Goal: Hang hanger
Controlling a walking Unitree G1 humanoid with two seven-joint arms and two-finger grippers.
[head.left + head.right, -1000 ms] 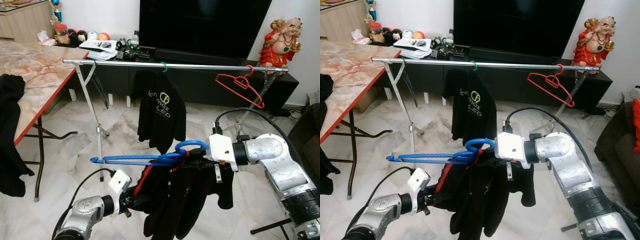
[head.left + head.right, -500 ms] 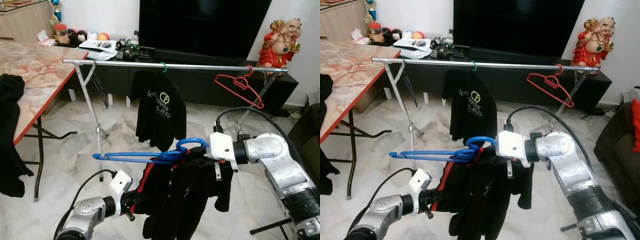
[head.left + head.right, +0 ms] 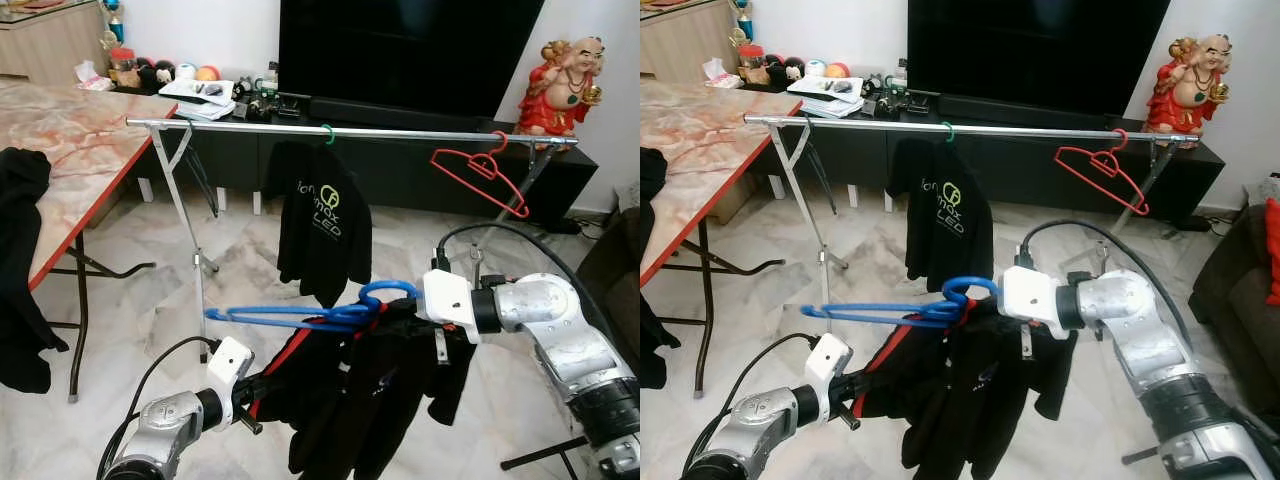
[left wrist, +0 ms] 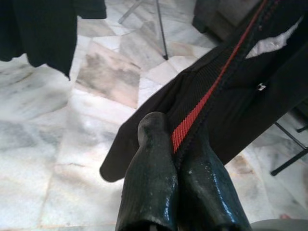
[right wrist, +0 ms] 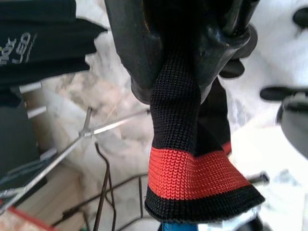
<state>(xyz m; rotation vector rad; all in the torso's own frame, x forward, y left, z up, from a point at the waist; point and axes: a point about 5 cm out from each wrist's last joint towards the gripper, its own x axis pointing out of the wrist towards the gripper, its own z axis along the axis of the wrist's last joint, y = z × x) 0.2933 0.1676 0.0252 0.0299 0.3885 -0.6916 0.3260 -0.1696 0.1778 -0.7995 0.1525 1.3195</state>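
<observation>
Wide marble floor [image 3: 140,290] underfoot, pale and veined. Big dark television [image 3: 410,50] against the back wall on a low black cabinet [image 3: 400,165]. Marble-topped bench [image 3: 70,140] with a red edge along the left side, a black cloth [image 3: 20,270] draped over its near edge.

Steel clothes rail [image 3: 350,130] spanning the room in front of the cabinet, on crossed legs. Hung near its middle by a green hook: a black printed T-shirt [image 3: 320,230]. Near its right end, tilted: an empty red hanger [image 3: 480,175]. Red seated figurine [image 3: 565,85] on the right end of the cabinet.

Held up below and in front of the rail, well apart from it: a black polo shirt with red trim, drooping between the two arms. Blue hanger [image 3: 310,315] at its collar, bar running level toward the left, hook curled beside the right wrist; not yet on the rail.

Right hand [image 5: 192,62] clenched on the polo shirt's knitted black-and-red collar band, just beside the blue hook. Left hand [image 4: 178,163] lower and to the left, fingers [image 4: 149,183] pinched together on the polo shirt's edge along the red stripe.
</observation>
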